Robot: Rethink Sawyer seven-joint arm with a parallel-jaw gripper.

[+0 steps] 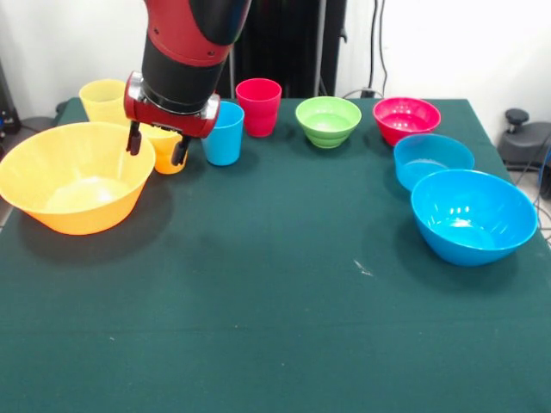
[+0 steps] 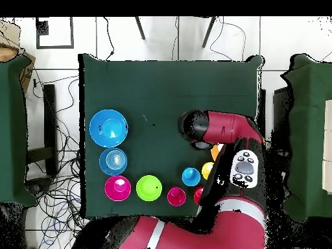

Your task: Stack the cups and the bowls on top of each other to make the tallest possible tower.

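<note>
My gripper (image 1: pixel 157 146) is open, its fingers (image 1: pixel 134 138) spread. It hangs at the far right rim of the large orange bowl (image 1: pixel 73 176), right in front of the orange cup (image 1: pixel 165 159), which it partly hides. I cannot tell if it touches the cup. The yellow cup (image 1: pixel 103 99) stands behind the bowl. The light blue cup (image 1: pixel 224 133) and the red cup (image 1: pixel 258 106) stand to the right. The green bowl (image 1: pixel 327 120), magenta bowl (image 1: pixel 405 119), small blue bowl (image 1: pixel 432 159) and large blue bowl (image 1: pixel 473 215) stand apart at the right. Nothing is stacked. The pink cup is hidden.
The green cloth table (image 1: pixel 258 327) stretches wide in front of the row. In the overhead view the arm (image 2: pixel 220 126) covers the orange bowl and part of the cups beside it. The large blue bowl (image 2: pixel 108 128) and the small blue bowl (image 2: pixel 113 161) show there.
</note>
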